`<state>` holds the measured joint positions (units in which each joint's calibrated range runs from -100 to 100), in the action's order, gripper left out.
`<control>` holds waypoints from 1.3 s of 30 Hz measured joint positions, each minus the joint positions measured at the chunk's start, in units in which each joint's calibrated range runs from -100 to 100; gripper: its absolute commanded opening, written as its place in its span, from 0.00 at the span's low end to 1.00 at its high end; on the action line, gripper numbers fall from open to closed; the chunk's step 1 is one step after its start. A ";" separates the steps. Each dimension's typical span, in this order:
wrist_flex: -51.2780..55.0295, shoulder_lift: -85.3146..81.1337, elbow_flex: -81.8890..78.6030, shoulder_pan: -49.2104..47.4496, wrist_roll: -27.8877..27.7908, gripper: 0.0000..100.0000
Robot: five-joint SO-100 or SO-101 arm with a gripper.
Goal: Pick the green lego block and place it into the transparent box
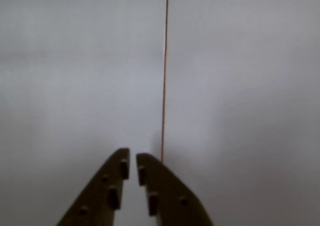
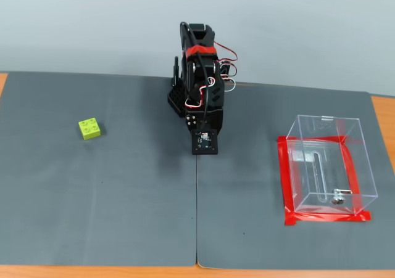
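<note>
Gripper, wrist view: gripper enters from the bottom edge, its two dark fingers nearly together with only a thin gap at the tips, and nothing between them.
Ground under the gripper, wrist view: pale grey mat, blurred, with a thin reddish seam running from the top edge down to just beside the right fingertip.
Brick and box, wrist view: neither one shows.
Arm, fixed view: black arm folded up at the middle back of the mat, a red band near its top, the wrist camera pointing down; the fingers themselves are hidden behind it.
Brick, fixed view: green lego block lies flat on the grey mat, studs up, well apart from the arm, off to its left in the picture.
Box, fixed view: transparent box stands upright on the mat, well apart from the arm, to its right and nearer the camera, with red tape around its foot and a small metal piece inside at the base.
Mat, fixed view: two grey sheets meet in a seam running forward from below the arm.
</note>
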<state>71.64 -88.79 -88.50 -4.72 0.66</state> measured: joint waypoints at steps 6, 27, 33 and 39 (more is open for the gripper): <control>-7.46 11.47 5.57 2.43 0.00 0.02; -16.91 41.29 31.43 29.55 0.00 0.02; -16.91 42.99 36.55 38.47 0.00 0.02; -16.91 43.08 36.73 47.24 0.00 0.02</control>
<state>54.73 -45.71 -51.77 42.52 0.66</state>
